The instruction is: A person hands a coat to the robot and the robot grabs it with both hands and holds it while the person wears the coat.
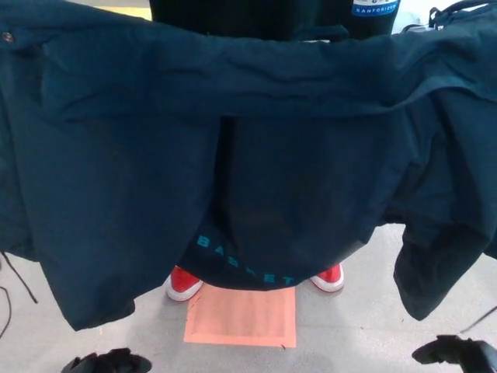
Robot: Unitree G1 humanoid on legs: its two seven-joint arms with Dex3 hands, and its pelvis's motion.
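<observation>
The coat (233, 140) is spread wide; whether either hand is clamped on it cannot be told, so slippage is risked.

Grey floor with an orange patch, not much else to see

Most of the room is blocked off, so you only get slivers. The floor (349, 326) is a plain light grey, smooth-looking, evenly lit with no hard shadows. Stuck flat on it near the bottom middle is an orange rectangle (241, 316), looks like paper or a mat, slightly crooked at the edges. Top left there's a thin yellow strip (128, 12) against more grey floor. Top right corner is a bright, pale bit of background (415, 12), too small and washed out to tell what it is.
</observation>
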